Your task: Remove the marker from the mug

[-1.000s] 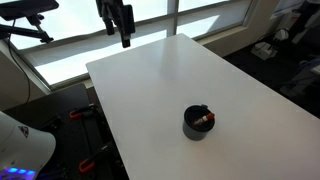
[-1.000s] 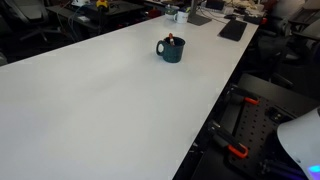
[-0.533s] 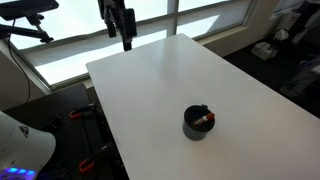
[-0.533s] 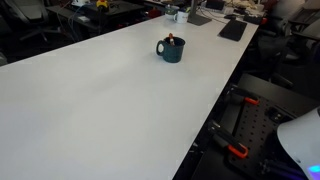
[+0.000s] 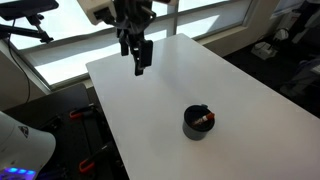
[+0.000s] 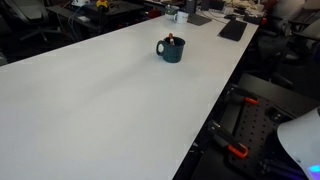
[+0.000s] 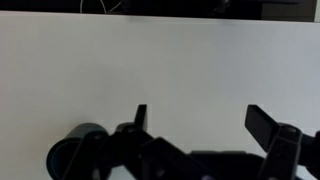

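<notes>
The mug (image 5: 198, 123) is a small black cup on the white table (image 5: 170, 85), toward the near part of it. The reddish marker (image 5: 204, 119) lies inside it, leaning on the rim. The mug also shows in an exterior view (image 6: 171, 50) with the marker's (image 6: 170, 40) tip sticking out of it. My gripper (image 5: 139, 62) hangs above the far part of the table, well away from the mug, open and empty. In the wrist view my gripper (image 7: 200, 118) has its jaws wide apart over bare white table; the mug shows there at the bottom left.
The table's edges (image 6: 215, 110) drop off to dark floor and equipment. Windows and a rail (image 5: 200, 15) run behind the table. A dark flat object (image 6: 233, 30) lies at a far corner of the table.
My gripper has come down and moved in over the table toward the mug. The mug and marker have not moved.
</notes>
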Controlling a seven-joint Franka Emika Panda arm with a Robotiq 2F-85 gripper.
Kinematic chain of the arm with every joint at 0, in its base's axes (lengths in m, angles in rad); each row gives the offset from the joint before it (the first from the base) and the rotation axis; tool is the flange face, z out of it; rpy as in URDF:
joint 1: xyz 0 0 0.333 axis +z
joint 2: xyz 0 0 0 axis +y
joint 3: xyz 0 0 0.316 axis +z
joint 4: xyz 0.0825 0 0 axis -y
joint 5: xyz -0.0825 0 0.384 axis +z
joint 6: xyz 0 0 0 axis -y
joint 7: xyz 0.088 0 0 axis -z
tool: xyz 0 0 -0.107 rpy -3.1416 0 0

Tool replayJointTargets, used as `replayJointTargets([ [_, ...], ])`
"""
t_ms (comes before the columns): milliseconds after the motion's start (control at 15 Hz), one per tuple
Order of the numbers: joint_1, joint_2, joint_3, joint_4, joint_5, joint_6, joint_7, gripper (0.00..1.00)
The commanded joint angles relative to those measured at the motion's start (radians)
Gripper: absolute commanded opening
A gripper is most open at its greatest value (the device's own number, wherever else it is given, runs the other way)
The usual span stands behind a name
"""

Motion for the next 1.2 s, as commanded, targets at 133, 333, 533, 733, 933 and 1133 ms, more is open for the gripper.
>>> replayJointTargets([
  [133, -0.052, 0.165, -0.074, 0.105, 0.067, -0.012, -0.138, 1.00],
  [333, -0.083, 0.246, -0.099, 0.175, 0.119, -0.035, -0.197, 1.00],
  [533, -0.122, 0.334, -0.111, 0.274, 0.179, -0.051, -0.202, 1.00],
  [733, -0.163, 0.408, -0.112, 0.366, 0.238, -0.058, -0.203, 1.00],
  [933, -0.199, 0.468, -0.105, 0.433, 0.270, -0.055, -0.188, 1.00],
  [1133, -0.233, 0.548, -0.101, 0.510, 0.301, -0.073, -0.191, 1.00],
])
